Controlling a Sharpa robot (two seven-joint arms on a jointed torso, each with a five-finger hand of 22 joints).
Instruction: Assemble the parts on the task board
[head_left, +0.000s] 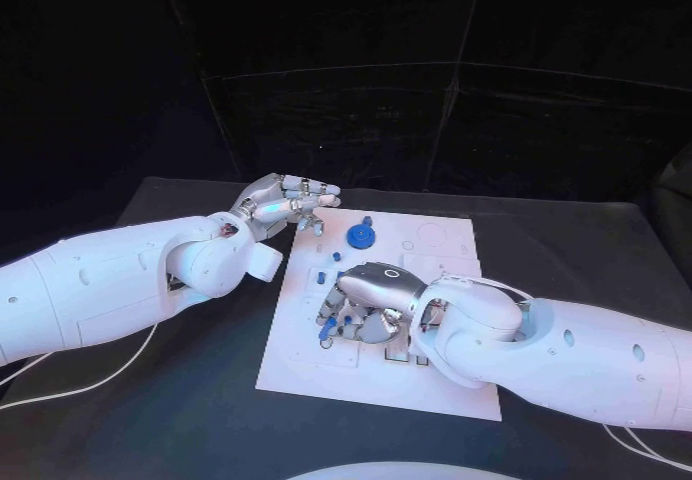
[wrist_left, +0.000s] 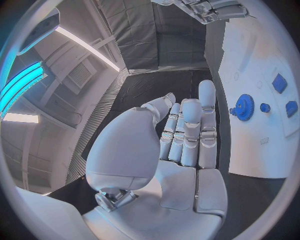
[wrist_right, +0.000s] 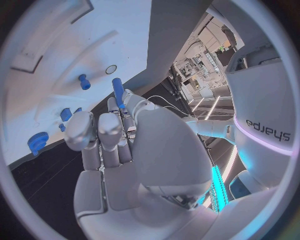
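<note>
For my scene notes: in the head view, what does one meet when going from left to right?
left hand → blue gear part → right hand, over the task board

A black table (head_left: 606, 250) is standing before black curtain panels (head_left: 433, 100) that are hanging across the far side, everything beyond lying dark.

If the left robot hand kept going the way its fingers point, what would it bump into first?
Probably the tabletop. The left robot hand hovers at the task board's far left corner, fingers pointing right along its far edge, past the blue gear, though height is hard to judge.
</note>
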